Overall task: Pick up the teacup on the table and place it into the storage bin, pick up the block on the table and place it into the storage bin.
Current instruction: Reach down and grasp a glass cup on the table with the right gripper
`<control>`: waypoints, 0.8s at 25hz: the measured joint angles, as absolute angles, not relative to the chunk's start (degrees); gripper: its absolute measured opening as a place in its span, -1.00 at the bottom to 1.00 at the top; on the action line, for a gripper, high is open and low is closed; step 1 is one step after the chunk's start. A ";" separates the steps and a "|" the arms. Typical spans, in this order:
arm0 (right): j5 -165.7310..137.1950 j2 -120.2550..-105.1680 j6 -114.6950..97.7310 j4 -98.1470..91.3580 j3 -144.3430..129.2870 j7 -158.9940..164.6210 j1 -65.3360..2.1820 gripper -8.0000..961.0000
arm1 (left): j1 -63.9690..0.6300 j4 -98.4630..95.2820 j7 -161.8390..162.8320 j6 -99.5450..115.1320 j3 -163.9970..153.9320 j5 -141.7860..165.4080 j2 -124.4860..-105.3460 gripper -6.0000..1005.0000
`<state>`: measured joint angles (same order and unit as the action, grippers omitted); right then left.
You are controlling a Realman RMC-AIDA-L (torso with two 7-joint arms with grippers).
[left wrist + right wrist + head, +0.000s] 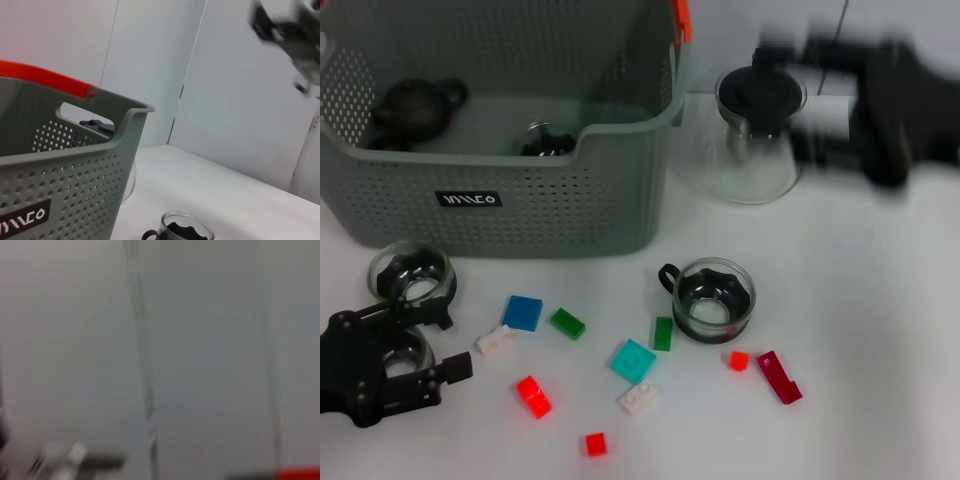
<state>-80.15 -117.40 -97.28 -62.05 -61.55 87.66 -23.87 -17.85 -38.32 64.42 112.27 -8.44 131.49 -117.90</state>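
Our left pincer (pixel 445 345) hovers at the near left of the desk (pixel 880 330), fingers spread wide around a glass teacup (pixel 392 352), not yet closed on it. Our right pincer (pixel 790 70) is a blur above the glass pitcher (pixel 757 135); it is open, but we cannot tell just how far or whether its fingers are moving. The storage bin (pixel 500 190) stands at the far left, its long axis across the desk, label toward us. Only the head view shows the scattered blocks, including a blue block (pixel 523 312). The left wrist view shows the bin's wall and another handled teacup (pixel 184 230).
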 joint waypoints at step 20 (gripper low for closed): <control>-138.23 -120.72 -102.10 -75.77 -80.90 121.19 -42.62 0.47 | -17.27 -38.55 64.15 113.09 -7.51 131.92 -117.77 0.58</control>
